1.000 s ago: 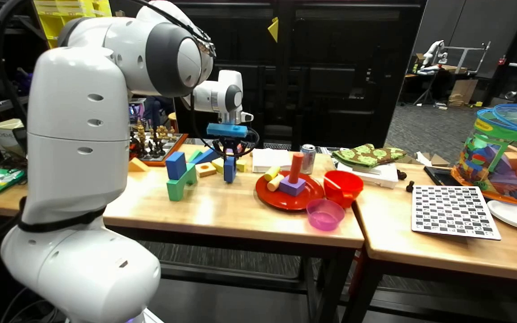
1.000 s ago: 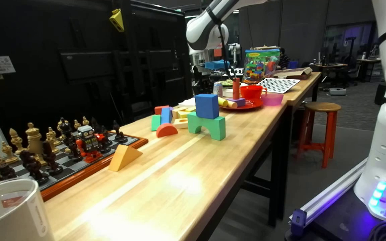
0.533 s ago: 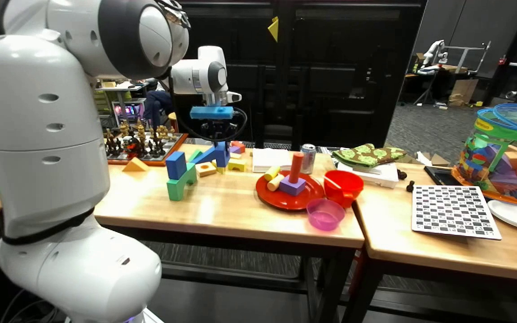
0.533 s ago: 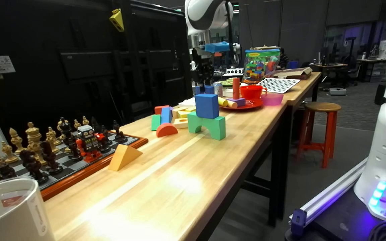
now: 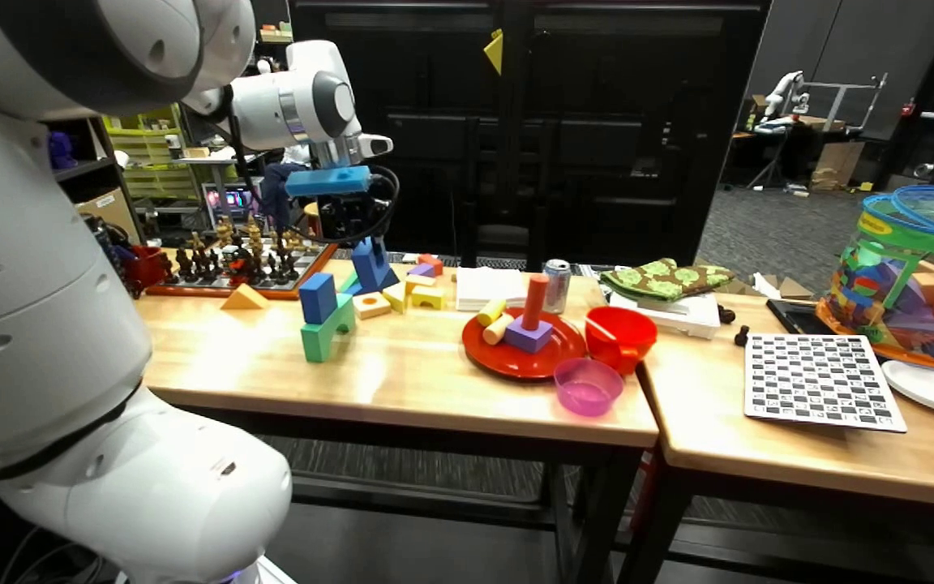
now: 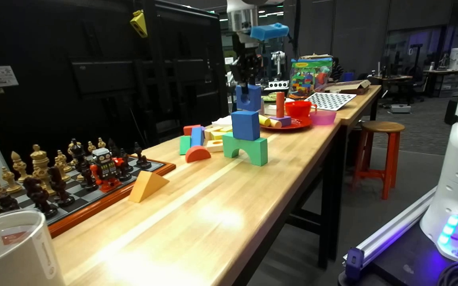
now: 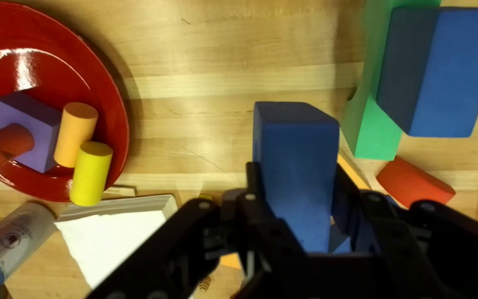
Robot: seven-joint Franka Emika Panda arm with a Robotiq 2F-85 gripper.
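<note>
By the black gripper [image 7: 295, 174], a round-notched blue block [image 6: 253, 102] is grasped and held in the air over the pale wooden tabletop [image 5: 426, 381]. Near it — to its right in the wrist view — a plain blue rectangular block [image 7: 450, 79] is borne by a green arch-shaped block [image 7: 369, 124], with a red half-round block [image 6: 198, 155] close by. To the left in that view, a purple rectangular block [image 7: 42, 137], topped by an upright red cylinder [image 5: 534, 302], is carried on a glossy red round plate [image 7: 69, 74], where a yellow cylinder [image 7: 91, 174] and a pale orange cylinder [image 7: 76, 135] are also laid.
</note>
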